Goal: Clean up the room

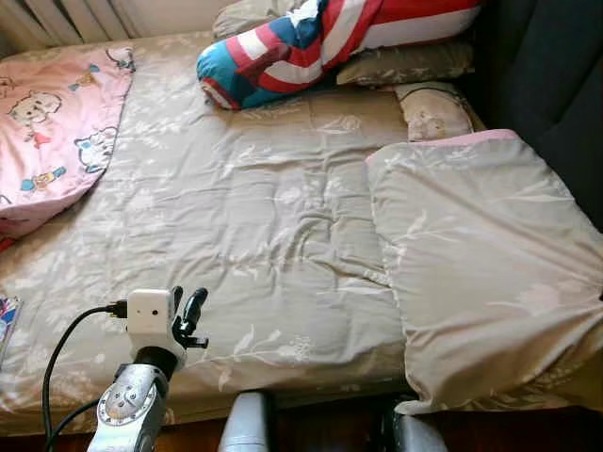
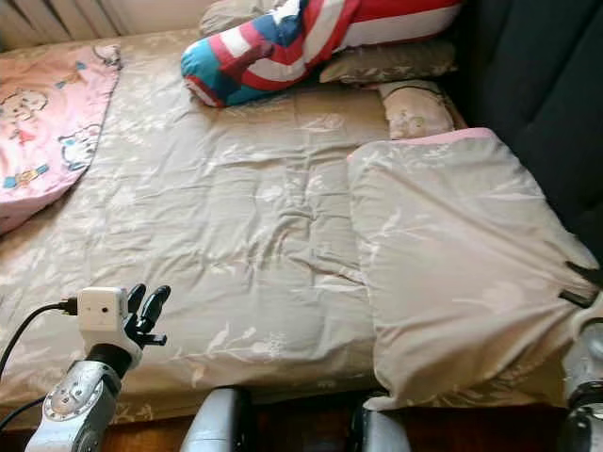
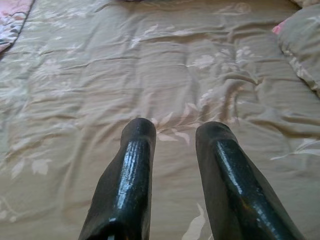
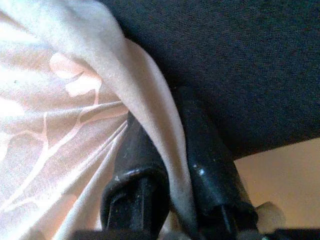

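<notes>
The bed [image 1: 264,217] carries a folded-back quilt [image 1: 480,264], pink blanket [image 1: 52,132] — and striped pillow [image 1: 320,38].

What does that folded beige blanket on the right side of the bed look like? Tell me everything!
The folded beige blanket with pale flower prints looks like soft, thin cotton. It lies doubled over on the right side of the bed, on the matching beige flowered sheet, with a pink lining peeking out along its far edge. Its near corner hangs off the near side of the bed. The right gripper pinches its right-hand edge, with cloth squeezed between the two black fingers. Small creases run across it.
</notes>
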Available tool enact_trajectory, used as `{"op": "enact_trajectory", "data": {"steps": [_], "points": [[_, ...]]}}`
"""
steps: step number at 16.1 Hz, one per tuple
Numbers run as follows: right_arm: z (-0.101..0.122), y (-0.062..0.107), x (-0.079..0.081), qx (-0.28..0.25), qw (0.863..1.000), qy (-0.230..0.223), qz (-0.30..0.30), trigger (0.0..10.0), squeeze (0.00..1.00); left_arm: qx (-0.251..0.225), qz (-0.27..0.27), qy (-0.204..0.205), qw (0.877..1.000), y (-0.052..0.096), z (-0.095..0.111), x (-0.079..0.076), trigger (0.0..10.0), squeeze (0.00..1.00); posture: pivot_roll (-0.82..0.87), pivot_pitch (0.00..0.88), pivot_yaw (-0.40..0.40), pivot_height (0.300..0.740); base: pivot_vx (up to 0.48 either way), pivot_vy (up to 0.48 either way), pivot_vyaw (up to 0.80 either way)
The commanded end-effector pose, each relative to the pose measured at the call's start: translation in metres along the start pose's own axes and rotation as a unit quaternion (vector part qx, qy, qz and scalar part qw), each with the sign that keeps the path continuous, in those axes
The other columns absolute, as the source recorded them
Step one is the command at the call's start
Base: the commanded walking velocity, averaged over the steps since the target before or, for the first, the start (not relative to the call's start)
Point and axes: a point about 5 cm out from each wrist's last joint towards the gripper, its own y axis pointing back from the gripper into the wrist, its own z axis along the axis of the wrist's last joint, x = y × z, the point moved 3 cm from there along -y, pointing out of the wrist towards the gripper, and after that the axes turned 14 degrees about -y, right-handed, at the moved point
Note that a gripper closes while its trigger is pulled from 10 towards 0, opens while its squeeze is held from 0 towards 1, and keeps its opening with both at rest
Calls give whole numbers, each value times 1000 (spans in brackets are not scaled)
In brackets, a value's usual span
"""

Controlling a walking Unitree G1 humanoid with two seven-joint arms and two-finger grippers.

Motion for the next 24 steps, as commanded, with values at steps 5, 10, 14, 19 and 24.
{"op": "enact_trajectory", "data": {"steps": [5,10,14,19,24], "points": [[20,3,43,-66,993,27,94,10000,0,13,-2,0,1000,2,-8,-2,10000,0,29,175,54,651,0,0,0],[-38,39,116,-49,965,0,259,10000,0,13,-3,30,999,-5,-11,-16,10000,0,14,136,33,656,0,0,0],[-113,74,126,36,957,-13,286,10000,0,31,4,50,998,-7,-23,-21,10000,0,3,120,24,701,0,0,0],[-176,102,105,130,954,9,268,10000,0,91,15,55,994,-5,-64,-15,10000,0,0,83,10,740,0,0,0],[-219,116,68,223,954,43,194,10000,0,237,-11,63,969,20,-139,-29,10000,0,-8,11,10,740,0,0,0]]}}
